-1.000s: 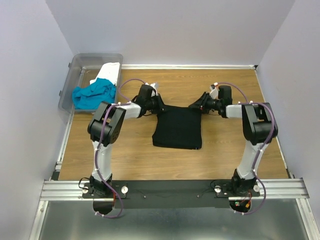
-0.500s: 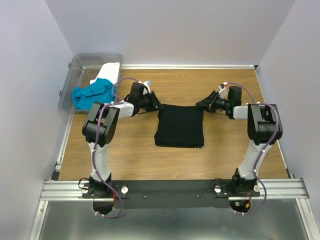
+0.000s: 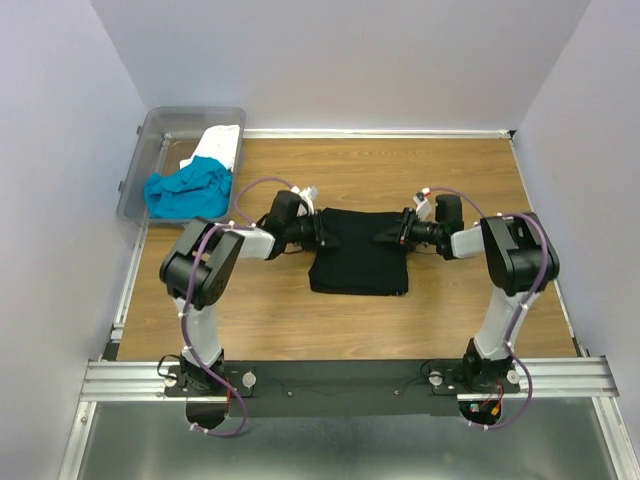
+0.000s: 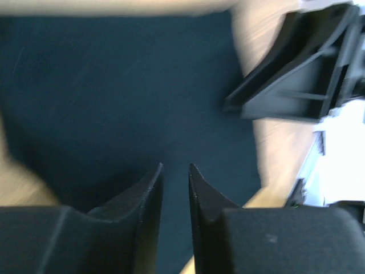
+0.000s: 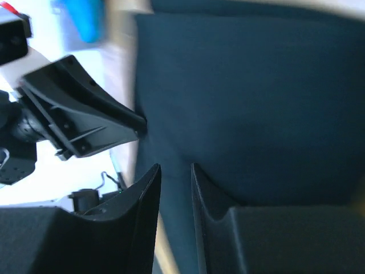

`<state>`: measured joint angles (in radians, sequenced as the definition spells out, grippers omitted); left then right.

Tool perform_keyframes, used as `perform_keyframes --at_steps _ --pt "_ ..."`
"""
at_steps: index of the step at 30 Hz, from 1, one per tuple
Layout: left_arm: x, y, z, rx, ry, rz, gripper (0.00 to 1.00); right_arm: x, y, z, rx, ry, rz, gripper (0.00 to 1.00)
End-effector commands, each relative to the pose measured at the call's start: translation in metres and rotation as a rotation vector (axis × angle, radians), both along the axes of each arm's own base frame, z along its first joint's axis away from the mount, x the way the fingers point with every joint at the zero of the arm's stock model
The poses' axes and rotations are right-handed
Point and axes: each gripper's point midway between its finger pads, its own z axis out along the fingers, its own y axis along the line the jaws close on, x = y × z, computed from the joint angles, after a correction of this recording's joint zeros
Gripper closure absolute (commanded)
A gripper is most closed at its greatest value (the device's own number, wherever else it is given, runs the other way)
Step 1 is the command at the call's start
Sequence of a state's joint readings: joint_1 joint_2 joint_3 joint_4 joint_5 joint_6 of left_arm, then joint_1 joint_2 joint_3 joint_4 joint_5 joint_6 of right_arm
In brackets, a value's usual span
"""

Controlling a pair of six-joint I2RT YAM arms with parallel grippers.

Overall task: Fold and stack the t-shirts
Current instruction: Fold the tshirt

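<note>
A large black t-shirt (image 3: pixel 358 262) lies folded into a rectangle at the middle of the table. My left gripper (image 3: pixel 325 232) sits low over its far left corner and my right gripper (image 3: pixel 383 236) over its far right part, the two facing each other. In the left wrist view the left gripper (image 4: pixel 175 165) has a narrow gap with only black cloth (image 4: pixel 114 85) beneath. The right gripper (image 5: pixel 175 165) looks the same above the cloth (image 5: pixel 256 103). A turquoise t-shirt (image 3: pixel 188 190) and a white t-shirt (image 3: pixel 220 145) lie crumpled at the bin.
The clear plastic bin (image 3: pixel 160 130) stands at the far left corner, beside the left wall. Bare wooden table (image 3: pixel 480 180) surrounds the black shirt. Walls close in at the back and both sides, and a metal rail (image 3: pixel 340 372) runs along the near edge.
Both grippers drew outward off the black shirt's far corners, then came back in over its far edge. The left jaws have widened a little. The shirt now lies as a tidier rectangle.
</note>
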<state>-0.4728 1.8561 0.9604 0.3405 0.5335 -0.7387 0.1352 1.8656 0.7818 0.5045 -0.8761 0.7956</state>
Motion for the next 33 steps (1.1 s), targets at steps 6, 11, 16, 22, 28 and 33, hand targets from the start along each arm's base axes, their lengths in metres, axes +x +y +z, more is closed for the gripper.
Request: perform_keyframes --at_steps 6,11,16,22,28,33 --pt "-0.024 0.023 -0.075 0.049 0.174 0.032 0.72 -0.029 -0.031 -0.084 -0.044 0.142 -0.009 0.66" --pt "-0.015 0.024 -0.036 0.041 0.087 0.031 0.69 -0.024 -0.028 -0.036 -0.024 0.055 0.002 0.66" --pt "-0.035 0.018 -0.007 0.027 0.050 0.001 0.66 -0.041 -0.015 0.015 -0.014 -0.029 0.036 0.64" --pt "-0.082 0.004 -0.013 0.045 0.079 -0.043 0.69 -0.081 -0.012 0.011 -0.017 0.018 0.063 0.64" --pt "-0.105 0.025 -0.062 0.103 0.188 0.030 0.75 -0.123 -0.021 -0.034 -0.071 0.150 0.036 0.64" --pt "-0.113 0.034 -0.076 0.130 0.230 0.060 0.78 -0.136 -0.028 -0.041 -0.116 0.208 0.005 0.64"
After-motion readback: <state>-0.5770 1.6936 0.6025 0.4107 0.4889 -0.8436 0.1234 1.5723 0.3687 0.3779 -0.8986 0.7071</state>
